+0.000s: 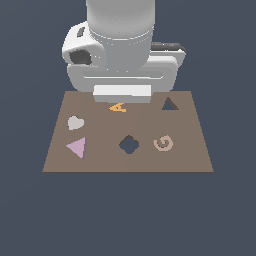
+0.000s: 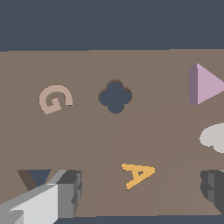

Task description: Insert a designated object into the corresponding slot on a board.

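- Triangle piece (image 1: 77,147) (image 2: 203,84): small, flat, light pink-lilac, with a darker side face that shows its thickness in the wrist view. It lies flat on the board (image 1: 100,162) (image 2: 131,131), untouched, well apart from the claw (image 2: 140,192) and toward the exterior view's left.
- Slot (image 1: 169,104) (image 2: 35,177): dark triangular cutout, similar in size to the triangle piece. In the wrist view it sits just beside one finger (image 2: 65,192), partly covered by it.
- Claw state: spread wide, with one finger at each side of the wrist view and nothing held between them. The orange letter A (image 1: 117,107) (image 2: 139,174) lies on the board in the gap between the fingers, clear of both.
- Exterior view only: the arm's white body (image 1: 120,45) hangs over the board's far edge and hides the fingers. The trapezoid outline of the brown board is visible except for the middle of its far edge.
- Wrist view only: both fingers, the gap between them, and the slot's closeness to one finger. The pale grey heart (image 1: 75,122) (image 2: 214,138) is cut off at the frame edge here, between the triangle piece and the second finger.
- Other features: clover-shaped hole (image 1: 129,144) (image 2: 115,96) and tan letter G (image 1: 163,143) (image 2: 54,99), both farther from the claw than the letter A.
- Readable writing: none apart from the two letter-shaped pieces, A and G.
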Robot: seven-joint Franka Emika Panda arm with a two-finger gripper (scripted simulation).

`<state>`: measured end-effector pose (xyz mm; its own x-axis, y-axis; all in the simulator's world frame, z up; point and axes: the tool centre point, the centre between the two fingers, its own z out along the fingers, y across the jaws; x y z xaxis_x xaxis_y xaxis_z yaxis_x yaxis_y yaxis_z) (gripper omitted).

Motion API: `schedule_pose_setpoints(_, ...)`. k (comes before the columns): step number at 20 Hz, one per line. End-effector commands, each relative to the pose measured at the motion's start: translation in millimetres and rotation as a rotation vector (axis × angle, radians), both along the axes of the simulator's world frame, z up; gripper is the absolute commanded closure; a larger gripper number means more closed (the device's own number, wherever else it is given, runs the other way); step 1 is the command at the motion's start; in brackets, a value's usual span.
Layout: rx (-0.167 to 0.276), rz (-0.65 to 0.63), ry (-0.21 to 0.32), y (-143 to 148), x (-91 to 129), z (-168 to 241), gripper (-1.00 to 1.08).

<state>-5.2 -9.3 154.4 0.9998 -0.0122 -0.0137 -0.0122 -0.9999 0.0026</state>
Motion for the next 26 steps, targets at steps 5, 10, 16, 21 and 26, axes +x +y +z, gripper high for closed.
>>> schedule_pose_setpoints(5,0.0,0.007,0.0,-2.2,0.8,-1.5,-0.92)
schedule_pose_setpoints(10,0.0,0.035,-0.001,-11.4,4.1,-7.7,-0.92)
schedule_pose_setpoints(16,0.001,0.1,-0.003,-31.5,12.6,-21.7,-0.92)
schedule_pose_setpoints(21,0.002,0.179,-0.005,-55.5,25.1,-39.1,-0.92)
schedule_pose_setpoints(26,0.004,0.272,-0.007,-81.9,42.6,-59.3,-0.92)
